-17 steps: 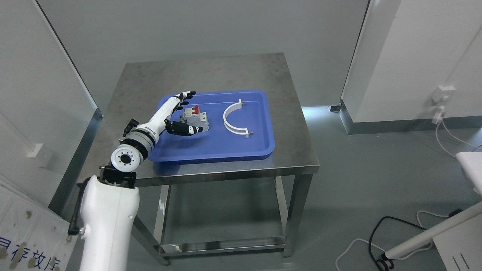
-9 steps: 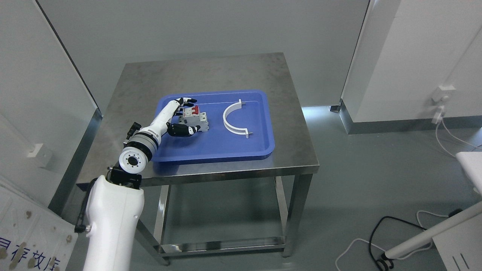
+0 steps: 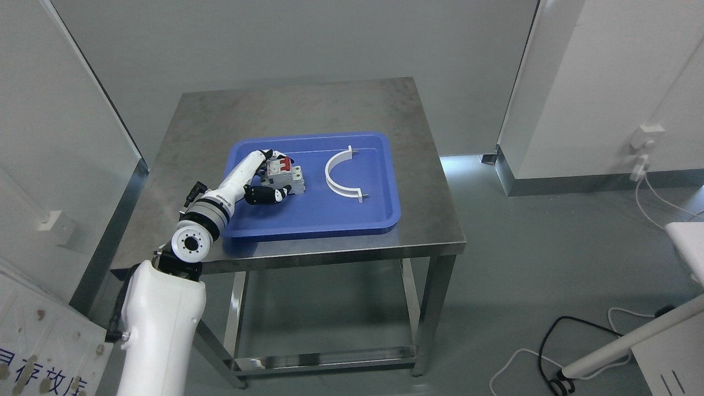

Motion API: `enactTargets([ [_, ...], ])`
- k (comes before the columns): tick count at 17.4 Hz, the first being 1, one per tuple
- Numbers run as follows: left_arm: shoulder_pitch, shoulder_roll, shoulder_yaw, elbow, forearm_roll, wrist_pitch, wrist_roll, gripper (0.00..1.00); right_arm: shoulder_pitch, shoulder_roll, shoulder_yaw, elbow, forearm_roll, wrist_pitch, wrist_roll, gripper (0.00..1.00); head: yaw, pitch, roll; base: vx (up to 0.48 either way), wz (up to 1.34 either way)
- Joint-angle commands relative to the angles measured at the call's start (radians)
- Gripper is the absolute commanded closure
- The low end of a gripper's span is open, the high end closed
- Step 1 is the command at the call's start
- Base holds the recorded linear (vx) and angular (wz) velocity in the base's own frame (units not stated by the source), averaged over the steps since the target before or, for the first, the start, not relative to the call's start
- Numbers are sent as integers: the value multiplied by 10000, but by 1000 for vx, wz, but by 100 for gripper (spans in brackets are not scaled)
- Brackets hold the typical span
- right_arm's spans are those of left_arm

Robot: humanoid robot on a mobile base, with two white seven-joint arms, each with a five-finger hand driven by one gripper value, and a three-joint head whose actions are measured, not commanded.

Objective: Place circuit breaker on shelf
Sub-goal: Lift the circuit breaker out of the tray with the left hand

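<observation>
1. Circuit breaker (image 3: 284, 175): sitting in blue tray (image 3: 352, 220), left half.
2. Left robot hand (image 3: 263, 177): fingers, open a second ago, now closing around the breaker; lift not yet begun.
3. White curved bracket (image 3: 336, 177): lying beside, untouched.
4. Steel surface (image 3: 330, 104): carrying the tray.

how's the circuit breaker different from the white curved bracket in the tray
The circuit breaker is a blocky grey unit with red switches; the white curved bracket is a thin open arc. The left robot hand closes around the breaker; the bracket lies untouched. Both sit in the blue tray.
</observation>
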Motion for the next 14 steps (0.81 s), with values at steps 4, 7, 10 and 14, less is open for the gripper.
enactTargets([
  [4, -599, -184, 2464, -729, 1832, -2058, 905, 88, 1, -175, 200, 0, 0, 582, -2, 0, 0, 0, 0, -16, 1],
  [7, -263, -184, 2480, -1573, 4651, -2638, 2392, 86, 1, -175, 200, 0, 0, 582, -2, 0, 0, 0, 0, -87, -28],
  [10, 762, -184, 2296, -3227, 5152, -3516, 2488, 87, 1, -175, 200, 0, 0, 582, -2, 0, 0, 0, 0, -225, -103],
  [14, 2160, -184, 2204, -4734, 5168, -3915, 2121, 87, 1, -175, 200, 0, 0, 582, -2, 0, 0, 0, 0, -367, -53],
])
